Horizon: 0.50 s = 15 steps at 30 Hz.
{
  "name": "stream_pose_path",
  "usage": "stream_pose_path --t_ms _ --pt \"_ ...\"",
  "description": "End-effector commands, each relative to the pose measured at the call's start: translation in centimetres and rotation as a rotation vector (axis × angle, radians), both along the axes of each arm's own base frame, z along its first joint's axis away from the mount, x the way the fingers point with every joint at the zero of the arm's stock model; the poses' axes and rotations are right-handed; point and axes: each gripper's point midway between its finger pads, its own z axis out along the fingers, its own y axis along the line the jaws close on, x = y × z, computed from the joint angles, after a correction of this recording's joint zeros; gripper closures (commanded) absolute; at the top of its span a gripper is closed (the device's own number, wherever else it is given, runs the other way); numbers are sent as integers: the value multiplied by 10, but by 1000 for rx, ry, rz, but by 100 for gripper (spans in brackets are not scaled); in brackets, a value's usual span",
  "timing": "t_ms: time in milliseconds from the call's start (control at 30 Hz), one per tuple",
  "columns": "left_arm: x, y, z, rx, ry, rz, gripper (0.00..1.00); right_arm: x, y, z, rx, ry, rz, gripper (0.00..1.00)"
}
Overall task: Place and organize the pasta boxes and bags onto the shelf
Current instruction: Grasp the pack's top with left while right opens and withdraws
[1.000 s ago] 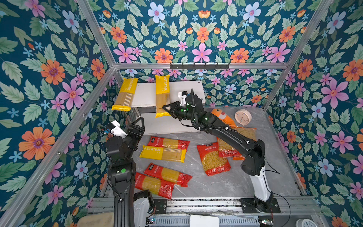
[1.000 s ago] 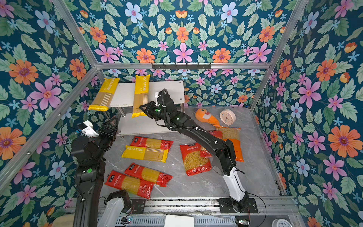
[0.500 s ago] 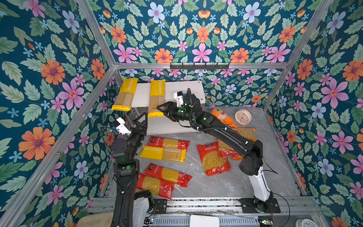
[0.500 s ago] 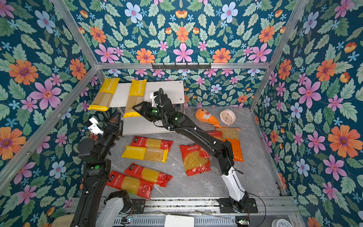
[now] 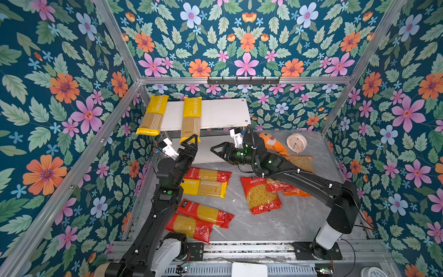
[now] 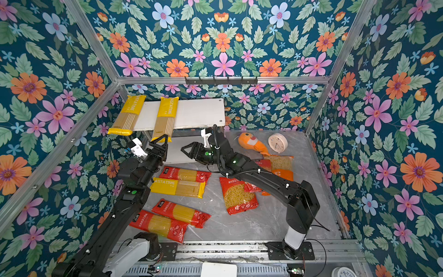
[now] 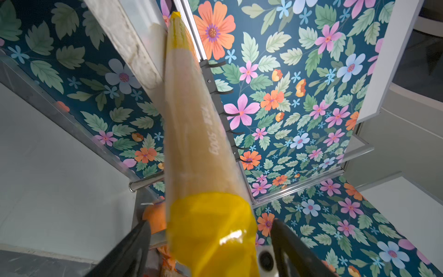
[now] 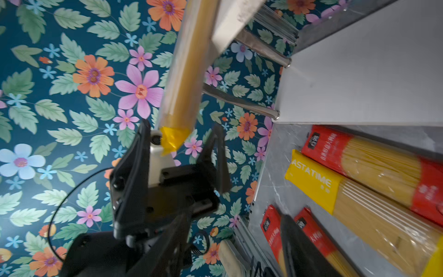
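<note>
Two yellow PASTATIME packs lie on the shelf's top board, both overhanging its front edge: one at the left end, one beside it. My left gripper is open around the second pack's lower end, with a gap on each side. My right gripper is open and empty over the lower board. On the floor lie three red spaghetti packs, a yellow pack, two red bags and an orange bag.
An orange plush fish and a round clock sit at the back right of the floor. A black hook rail runs along the back wall above the shelf. The right arm stretches over the red and orange bags.
The right gripper let go of the second yellow pack, opened and drew back down to the right. The pack shifted left on the top board. The left gripper moved across to its lower end.
</note>
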Motion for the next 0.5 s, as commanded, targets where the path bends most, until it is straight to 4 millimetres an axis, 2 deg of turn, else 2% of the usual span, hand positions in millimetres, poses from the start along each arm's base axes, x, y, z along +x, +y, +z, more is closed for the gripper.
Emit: stream_pose_path --t_ms 0,233,333,467 --pt "6 14 17 -39 -77 88 27 -1 -15 0 18 -24 -54 37" --pt "18 4 20 -57 -94 65 50 -8 -23 -47 -12 72 -69 39" --pt "20 6 20 -59 -93 76 66 -11 -22 -57 -22 90 -67 39" --pt "15 10 31 -56 -109 98 83 -13 -22 -62 -31 98 -64 40"
